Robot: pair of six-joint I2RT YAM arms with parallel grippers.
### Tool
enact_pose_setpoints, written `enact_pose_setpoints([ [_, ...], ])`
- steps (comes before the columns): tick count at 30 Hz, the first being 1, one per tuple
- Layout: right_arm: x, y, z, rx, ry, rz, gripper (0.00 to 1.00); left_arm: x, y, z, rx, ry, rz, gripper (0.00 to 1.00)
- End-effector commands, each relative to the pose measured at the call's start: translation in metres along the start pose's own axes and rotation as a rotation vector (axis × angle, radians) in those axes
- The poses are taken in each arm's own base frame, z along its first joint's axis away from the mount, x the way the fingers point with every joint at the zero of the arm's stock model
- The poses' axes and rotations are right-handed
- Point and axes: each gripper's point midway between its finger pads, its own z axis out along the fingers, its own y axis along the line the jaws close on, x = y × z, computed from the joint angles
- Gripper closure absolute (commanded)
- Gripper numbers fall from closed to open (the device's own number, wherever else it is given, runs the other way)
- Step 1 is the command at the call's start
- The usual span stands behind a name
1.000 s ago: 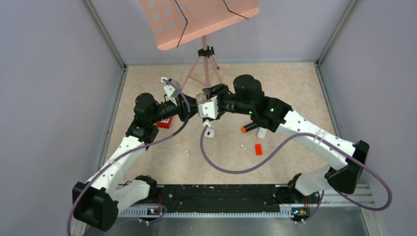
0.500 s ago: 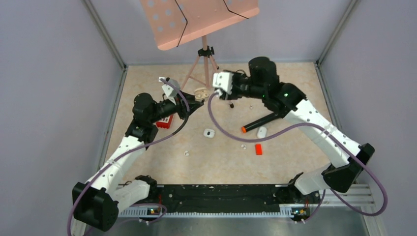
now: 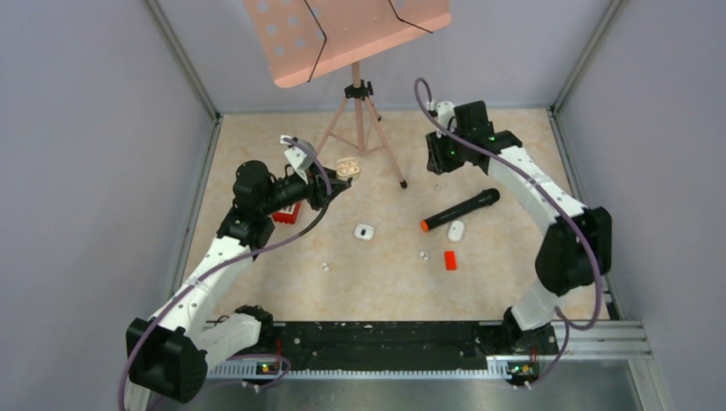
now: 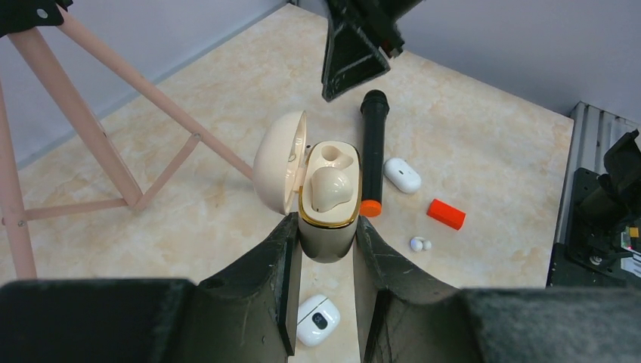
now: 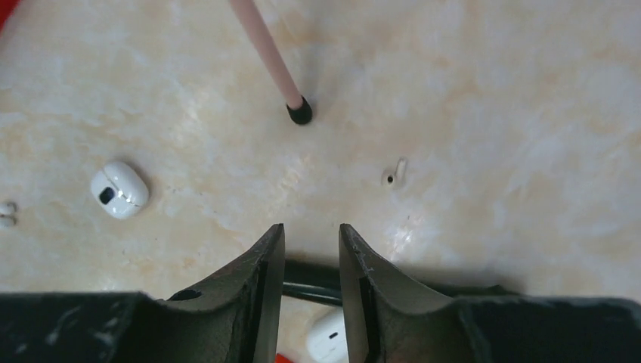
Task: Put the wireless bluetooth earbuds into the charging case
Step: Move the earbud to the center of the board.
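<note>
the right gripper (image 5: 310,231), jaws narrowly parted and empty, has drawn back from the open beige charging case (image 4: 330,215), which the left gripper (image 4: 326,231) clamps aloft. one earbud (image 4: 330,189) sits seated inside; the second socket (image 4: 331,156) looks vacant, and a loose earbud (image 5: 394,172) lies on the table (image 5: 514,113) just ahead.

1. The tripod (image 3: 360,120) splays its legs over the far middle of the desk (image 3: 385,287). The left end effector (image 4: 326,219), clamped on the charging case (image 4: 330,193), hangs near them.
2. Bare desk surrounds the lone earbud (image 5: 393,172) under the right end effector (image 5: 310,231).
3. A microphone (image 3: 460,210) lies slantwise right of centre.
</note>
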Motion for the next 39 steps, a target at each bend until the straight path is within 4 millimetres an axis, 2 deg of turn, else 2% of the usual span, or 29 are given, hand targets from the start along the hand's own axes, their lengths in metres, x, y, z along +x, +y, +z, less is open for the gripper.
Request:
enact_pose_setpoints([
  [1,0.061,-0.019,0.033,0.095,0.184,0.324,0.66,-0.022,0.000,-0.007,-0.024,-0.014,0.082,1.00],
  [5,0.085,-0.036,0.061,0.140,0.256,0.268,0.65,-0.020,0.002,-0.012,-0.038,0.005,0.097,1.00],
  [10,0.093,-0.049,0.085,0.156,0.285,0.245,0.65,-0.021,0.002,-0.016,-0.050,0.008,0.095,1.00],
  [18,0.105,-0.062,0.110,0.180,0.325,0.244,0.63,-0.023,0.008,-0.020,-0.080,0.008,0.087,1.00],
  [27,0.113,-0.076,0.130,0.206,0.351,0.209,0.64,-0.024,0.010,-0.022,-0.088,0.011,0.083,1.00],
  [31,0.122,-0.076,0.134,0.197,0.370,0.191,0.72,-0.024,0.010,-0.023,-0.089,0.009,0.086,1.00],
  [35,0.127,-0.075,0.134,0.182,0.376,0.153,0.85,-0.023,0.011,-0.023,-0.092,0.008,0.087,1.00],
  [39,0.120,-0.066,0.127,0.105,0.364,0.058,0.93,-0.023,0.010,-0.024,-0.093,0.006,0.089,1.00],
])
